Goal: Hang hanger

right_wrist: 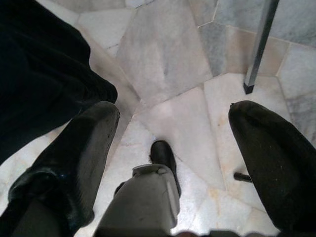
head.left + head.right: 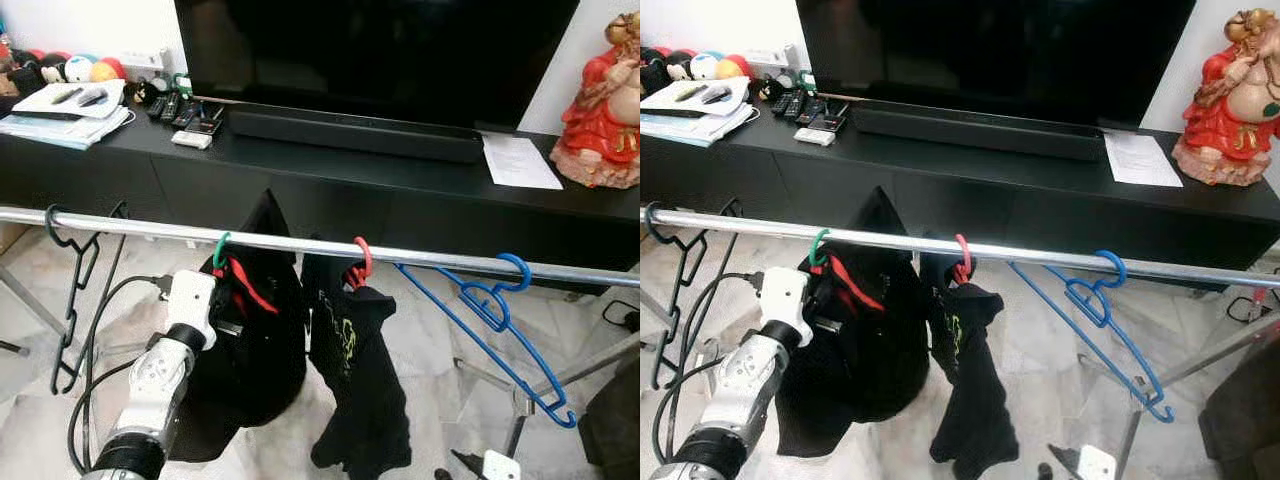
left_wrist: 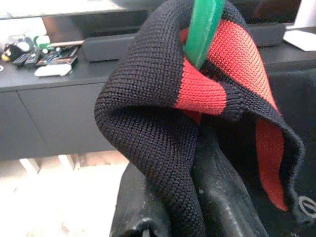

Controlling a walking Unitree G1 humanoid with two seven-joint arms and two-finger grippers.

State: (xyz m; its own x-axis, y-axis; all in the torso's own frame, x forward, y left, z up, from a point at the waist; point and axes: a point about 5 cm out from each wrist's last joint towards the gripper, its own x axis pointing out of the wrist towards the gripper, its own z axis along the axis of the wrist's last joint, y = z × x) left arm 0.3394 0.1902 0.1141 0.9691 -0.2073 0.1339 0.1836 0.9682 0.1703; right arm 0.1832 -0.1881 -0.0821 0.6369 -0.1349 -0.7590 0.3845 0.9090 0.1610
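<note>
A green hanger [image 2: 221, 250] carries a black garment with red trim [image 2: 255, 350], and its hook is still in front of the silver rail [image 2: 430, 254]. My left gripper [image 2: 226, 303] reaches up into the garment's collar just below the hook. In the left wrist view the green hanger [image 3: 202, 29] runs down into the knit collar [image 3: 148, 113], which is squeezed between my black fingers [image 3: 222, 197]. My right gripper [image 1: 175, 111] hangs low over the marble floor, open and holding nothing.
On the rail are a black wire hanger [image 2: 70, 290] at the left end, a red hanger [image 2: 361, 262] with a black shirt [image 2: 360, 380], and a bare blue hanger [image 2: 500, 320]. Behind stands a black TV console [image 2: 300, 150] with a soundbar, remotes and a red statue [image 2: 600, 110].
</note>
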